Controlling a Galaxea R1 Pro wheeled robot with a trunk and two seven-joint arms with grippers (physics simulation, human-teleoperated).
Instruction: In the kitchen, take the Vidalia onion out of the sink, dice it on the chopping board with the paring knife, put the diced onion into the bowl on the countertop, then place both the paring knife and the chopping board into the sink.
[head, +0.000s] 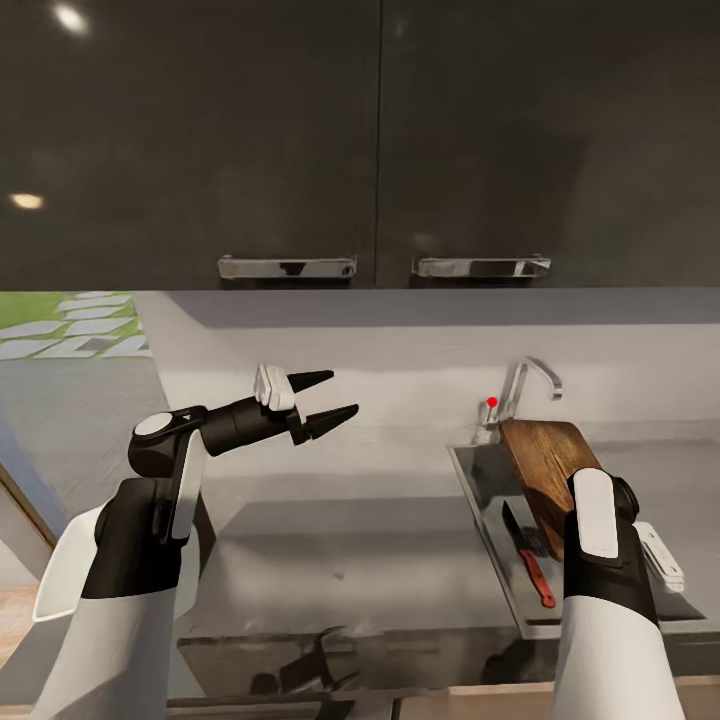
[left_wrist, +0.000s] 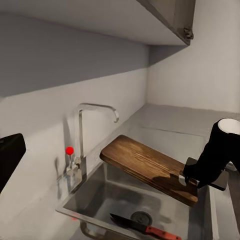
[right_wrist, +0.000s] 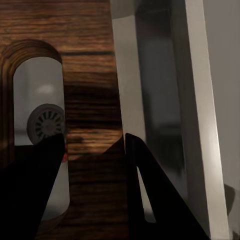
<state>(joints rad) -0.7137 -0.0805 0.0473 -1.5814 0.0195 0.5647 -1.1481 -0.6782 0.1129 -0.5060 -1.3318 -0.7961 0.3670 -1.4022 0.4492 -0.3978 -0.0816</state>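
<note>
The dark brown chopping board (head: 545, 465) hangs tilted over the steel sink (head: 478, 495), its far end near the chrome tap (head: 528, 385). My right gripper (left_wrist: 190, 179) is shut on the board's near end beside the slot handle (right_wrist: 37, 100); the drain (right_wrist: 47, 122) shows through the slot. The red-handled paring knife (head: 530, 562) lies on the sink floor, also seen as the knife (left_wrist: 145, 228) beside the drain (left_wrist: 141, 218). My left gripper (head: 343, 392) is raised over the grey countertop (head: 330, 560), open and holding nothing. The bowl is partly in view behind my left arm; the onion is out of view.
Dark wall cabinets (head: 380, 140) with chrome handles hang above the counter. A grey backsplash (head: 400, 360) runs behind the sink. A side wall (left_wrist: 200, 60) closes the corner past the tap (left_wrist: 82, 130).
</note>
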